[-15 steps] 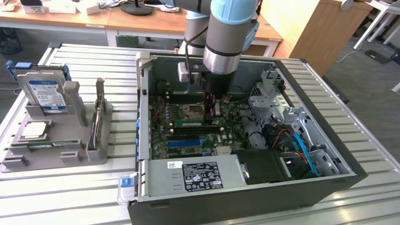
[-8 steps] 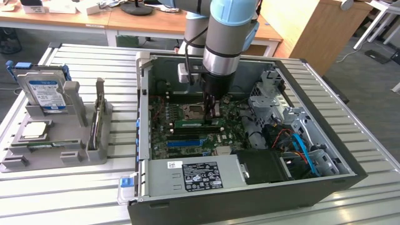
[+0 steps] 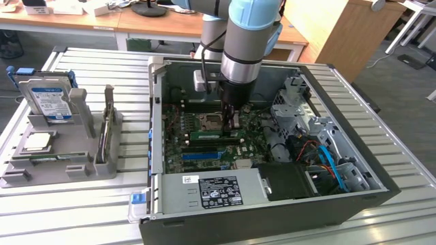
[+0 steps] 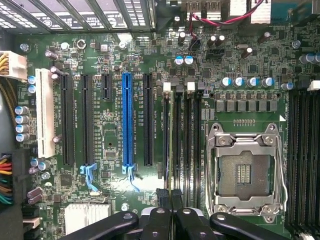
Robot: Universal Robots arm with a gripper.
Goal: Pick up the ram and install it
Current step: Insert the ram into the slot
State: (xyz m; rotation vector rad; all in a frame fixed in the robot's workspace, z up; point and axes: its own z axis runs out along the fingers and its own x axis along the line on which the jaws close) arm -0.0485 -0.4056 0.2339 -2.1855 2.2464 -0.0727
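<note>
My black two-fingered hand (image 3: 230, 125) hangs inside the open black computer case (image 3: 272, 219) at the exterior view's centre, fingers (image 4: 159, 220) pressed together; the long, narrow green circuit-board ram (image 3: 208, 136) is held edge-on between their tips, just above its slot in the green motherboard (image 4: 112, 135), not yet seated.

A robotics laboratory set up in an office-like room is indicated. A Universal Robots arm (image 3: 248, 35) is seen reaching down over a slatted aluminium-profile table (image 3: 68, 214), on which an open desktop computer case (image 3: 272, 219) is laid with its motherboard (image 3: 204, 148) exposed. Beside the case, a hard drive (image 3: 49, 102) and a CPU (image 3: 39, 141) are held in a grey fixture (image 3: 102, 168). Wooden desks (image 3: 75, 23) and a grey carpet (image 3: 402, 76) are seen behind the table.
</note>
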